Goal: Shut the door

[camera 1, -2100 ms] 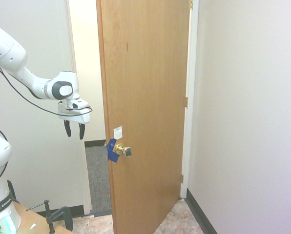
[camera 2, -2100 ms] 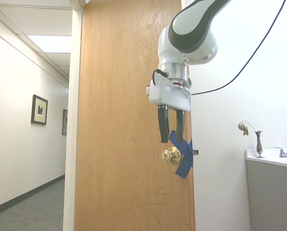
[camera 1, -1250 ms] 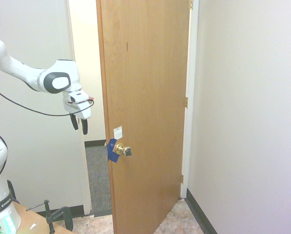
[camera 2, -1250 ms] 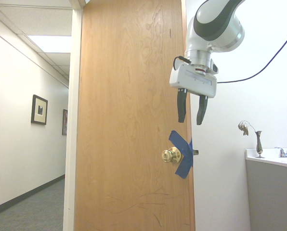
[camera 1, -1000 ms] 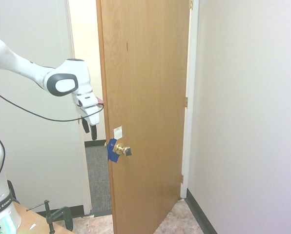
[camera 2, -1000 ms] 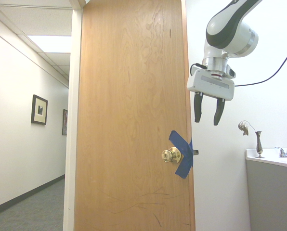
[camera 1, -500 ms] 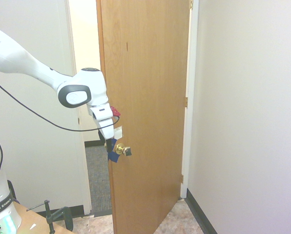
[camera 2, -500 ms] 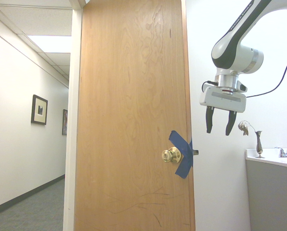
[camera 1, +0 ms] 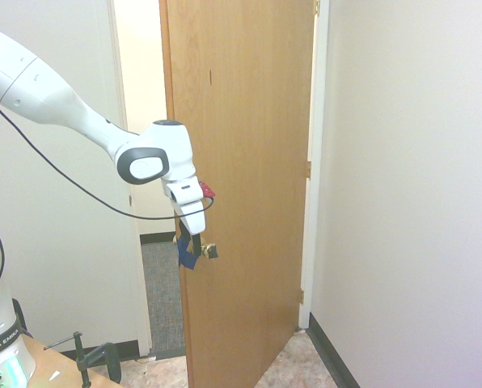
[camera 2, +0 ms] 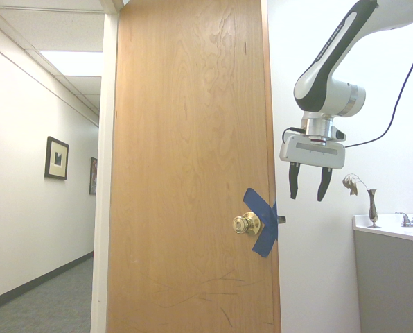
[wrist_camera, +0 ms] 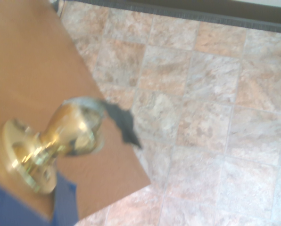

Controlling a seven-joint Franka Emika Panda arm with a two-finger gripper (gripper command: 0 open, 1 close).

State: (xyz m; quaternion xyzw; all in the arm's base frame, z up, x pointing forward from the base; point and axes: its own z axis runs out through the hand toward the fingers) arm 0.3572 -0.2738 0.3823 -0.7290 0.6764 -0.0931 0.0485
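Note:
The door (camera 1: 245,162) is a tall orange-brown wooden panel standing partly open, its free edge toward the arm. Its brass knob (camera 1: 205,250) has blue tape (camera 1: 187,257) at the latch edge. The arm's hand hides the spot just above the knob. My gripper (camera 1: 195,241) hangs right at the knob on this side. In the second exterior view the gripper (camera 2: 307,184) is open and empty, just past the door (camera 2: 192,166) edge, above the level of the far-side knob (camera 2: 246,223). The wrist view shows the knob (wrist_camera: 70,134) close by, against the door face (wrist_camera: 27,70).
A white door frame (camera 1: 120,97) and wall stand left of the opening, and a plain wall (camera 1: 411,194) is close on the hinge side. Stone tile floor (wrist_camera: 216,117) lies below. A counter (camera 2: 390,236) with a small vase (camera 2: 371,205) stands behind the arm. A hallway runs beyond the door.
The gripper has swung from beside the door frame across to the door and down to the knob. The door itself has not moved.

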